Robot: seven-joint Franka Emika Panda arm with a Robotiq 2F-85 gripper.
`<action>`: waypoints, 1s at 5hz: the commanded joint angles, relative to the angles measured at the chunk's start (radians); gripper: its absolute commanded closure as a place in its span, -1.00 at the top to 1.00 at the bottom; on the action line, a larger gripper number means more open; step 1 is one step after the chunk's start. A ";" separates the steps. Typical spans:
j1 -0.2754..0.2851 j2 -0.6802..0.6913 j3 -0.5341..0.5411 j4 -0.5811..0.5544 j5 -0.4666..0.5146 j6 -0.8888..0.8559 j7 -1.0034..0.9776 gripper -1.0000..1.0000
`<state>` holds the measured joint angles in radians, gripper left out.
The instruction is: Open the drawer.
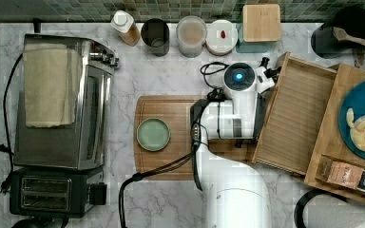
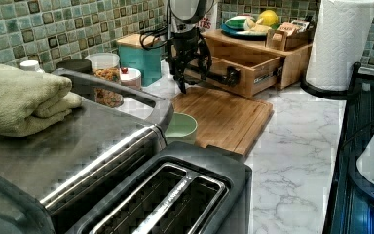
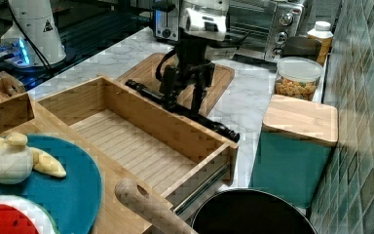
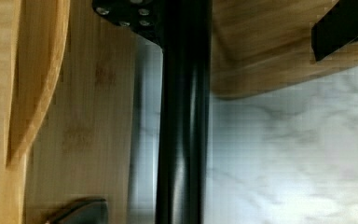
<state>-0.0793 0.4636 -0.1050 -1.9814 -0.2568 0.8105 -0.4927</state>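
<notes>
The drawer (image 1: 297,118) is a shallow bamboo tray with a ribbed bottom (image 3: 126,141), and it stands pulled far out of its wooden stand. A long black bar handle (image 3: 214,126) runs along its front and also shows in the left view (image 2: 226,78). My gripper (image 3: 182,105) hangs straight down over that handle, open, with one finger on each side of the bar. The bar (image 4: 184,140) runs through the middle of the wrist view, and a black fingertip (image 4: 340,28) stands well off to its side. In the left view the gripper (image 2: 192,80) sits at the drawer's front.
A brown cutting board (image 1: 171,114) with a green bowl (image 1: 153,134) lies beside the drawer front. A toaster oven (image 1: 62,99) and toaster (image 1: 52,192) fill the top view's left. Jars and a teal canister (image 1: 261,23) line the wall. A paper towel roll (image 2: 341,44) stands nearby.
</notes>
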 commanded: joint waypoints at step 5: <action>0.118 -0.046 0.113 0.087 0.136 -0.019 0.259 1.00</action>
<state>-0.0404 0.4670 -0.1018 -1.9521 -0.2037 0.7910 -0.2620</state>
